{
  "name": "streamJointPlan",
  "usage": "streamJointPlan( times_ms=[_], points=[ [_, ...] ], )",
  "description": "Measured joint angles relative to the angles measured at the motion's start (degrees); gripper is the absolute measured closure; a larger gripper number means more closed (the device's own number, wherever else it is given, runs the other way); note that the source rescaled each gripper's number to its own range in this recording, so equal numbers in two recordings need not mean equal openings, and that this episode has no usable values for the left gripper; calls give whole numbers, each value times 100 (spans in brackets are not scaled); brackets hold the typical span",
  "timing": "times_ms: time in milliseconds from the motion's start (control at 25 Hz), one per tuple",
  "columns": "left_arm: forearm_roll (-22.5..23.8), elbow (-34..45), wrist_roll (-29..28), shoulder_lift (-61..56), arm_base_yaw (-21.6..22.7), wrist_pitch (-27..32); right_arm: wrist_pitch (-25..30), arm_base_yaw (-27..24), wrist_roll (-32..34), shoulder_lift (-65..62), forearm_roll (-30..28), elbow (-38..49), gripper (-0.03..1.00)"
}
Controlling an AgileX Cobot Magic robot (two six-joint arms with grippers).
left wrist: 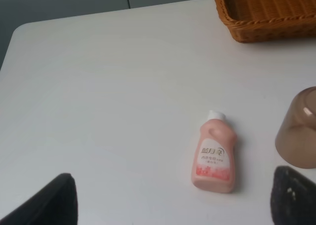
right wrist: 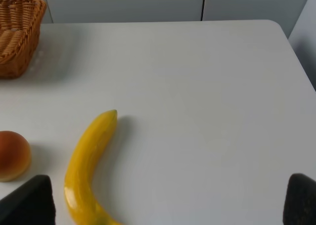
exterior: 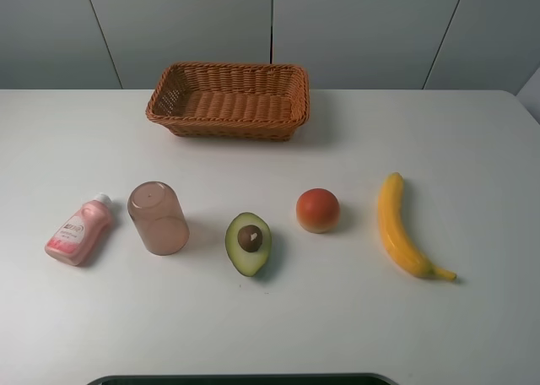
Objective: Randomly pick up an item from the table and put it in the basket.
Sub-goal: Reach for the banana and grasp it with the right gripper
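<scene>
The white desk (exterior: pixel 472 149) carried everything. At its far edge, a little left of middle, sat the brown wicker basket (exterior: pixel 224 125), and only its own woven floor showed inside. The banana (exterior: pixel 396 233) lay flat on the near right of the desk, well apart from the basket, its stem pointing toward the near right. Left of it in a loose row came the other things. A translucent brownish cup (exterior: pixel 158 219) stood, as far as I could tell, mouth down on the desk. A pink bottle (exterior: pixel 78 230) with a white cap lay on its side at the far left. An avocado half (exterior: pixel 248 243) lay cut face up with its pit showing. A round orange-red fruit (exterior: pixel 318 210) sat near the banana without touching it.

My left jaws were spread wide, the dark fingertips (left wrist: pixel 49 200) on either side of the bottle but touching nothing. My right jaws were equally wide, their fingertips (right wrist: pixel 29 200) gripping nothing, with the banana lying between them.
</scene>
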Motion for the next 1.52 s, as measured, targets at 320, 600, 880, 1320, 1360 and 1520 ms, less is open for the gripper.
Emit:
streamJointPlan(
  times_ms=[320,600,880,1320,1360,1520],
  points=[
    [0,0,0,0,0,0,0,0,0,0,0,0,-3],
    [0,0,0,0,0,0,0,0,0,0,0,0,-3],
    [0,0,0,0,0,0,0,0,0,0,0,0,-3],
    [0,0,0,0,0,0,0,0,0,0,0,0,-3],
    [0,0,0,0,0,0,0,0,0,0,0,0,-3],
    [0,0,0,0,0,0,0,0,0,0,0,0,-3]
  ],
)
